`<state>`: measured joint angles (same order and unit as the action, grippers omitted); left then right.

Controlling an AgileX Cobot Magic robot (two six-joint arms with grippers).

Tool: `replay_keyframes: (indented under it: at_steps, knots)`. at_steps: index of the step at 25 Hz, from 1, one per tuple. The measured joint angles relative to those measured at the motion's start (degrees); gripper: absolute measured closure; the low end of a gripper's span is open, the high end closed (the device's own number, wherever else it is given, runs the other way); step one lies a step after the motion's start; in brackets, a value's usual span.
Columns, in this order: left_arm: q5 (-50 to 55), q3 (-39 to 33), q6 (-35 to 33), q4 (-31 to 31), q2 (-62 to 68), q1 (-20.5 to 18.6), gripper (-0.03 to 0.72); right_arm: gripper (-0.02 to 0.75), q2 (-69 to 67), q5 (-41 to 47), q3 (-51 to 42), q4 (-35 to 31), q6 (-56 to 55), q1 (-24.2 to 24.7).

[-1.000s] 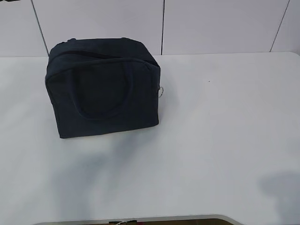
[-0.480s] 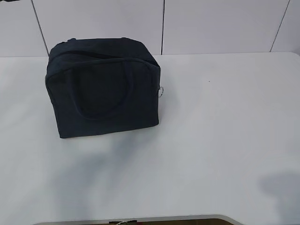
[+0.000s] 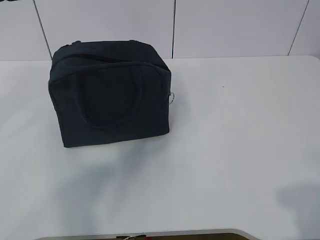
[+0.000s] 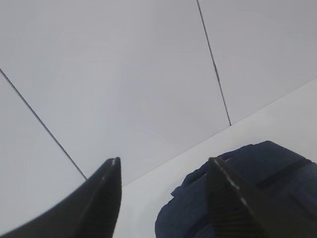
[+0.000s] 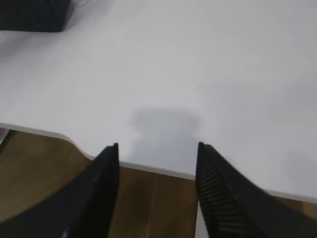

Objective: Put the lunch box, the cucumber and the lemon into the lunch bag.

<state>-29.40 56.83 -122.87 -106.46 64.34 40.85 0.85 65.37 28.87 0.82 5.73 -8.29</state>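
Note:
The dark navy lunch bag [image 3: 110,92] stands on the white table [image 3: 225,130] at the back left, its top looking zipped, a loop handle on its front and a silver ring pull [image 3: 171,97] at its right end. The lunch box, the cucumber and the lemon are out of view. My left gripper [image 4: 164,161] is open and empty, raised, with the lunch bag [image 4: 272,168] low to its right behind one finger. My right gripper [image 5: 157,147] is open and empty over the table's near edge [image 5: 148,166]. Neither gripper shows in the exterior view.
A white panelled wall [image 3: 175,25] runs behind the table. The table's front edge curves above a brown floor [image 5: 44,163]. A corner of the bag [image 5: 34,15] shows at the top left of the right wrist view.

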Motion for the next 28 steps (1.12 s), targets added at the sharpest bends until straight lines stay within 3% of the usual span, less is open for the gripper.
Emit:
replay_keyframes:
  at_steps: [7,13,17,21,28]
  knots:
    - [4.2,-2.3,12.7,11.1,-0.1,0.0,0.291,0.330,0.0,0.0,0.0,0.0,0.0,0.0]
    - [13.6,-2.3,26.9,21.0,-0.1,0.0,0.291,0.330,0.0,0.0,0.0,0.0,0.0,0.0]
    - [26.2,-2.3,39.9,33.3,-0.1,-0.3,0.291,0.330,0.0,0.0,0.0,0.0,0.0,0.0]
    - [39.8,-2.3,43.8,36.8,-0.1,-3.2,0.291,0.330,0.0,0.0,0.0,0.0,-0.1,0.0]
    - [57.9,-2.3,53.8,43.0,-1.1,-11.8,0.291,0.330,0.0,0.0,0.0,0.0,-0.1,0.0]
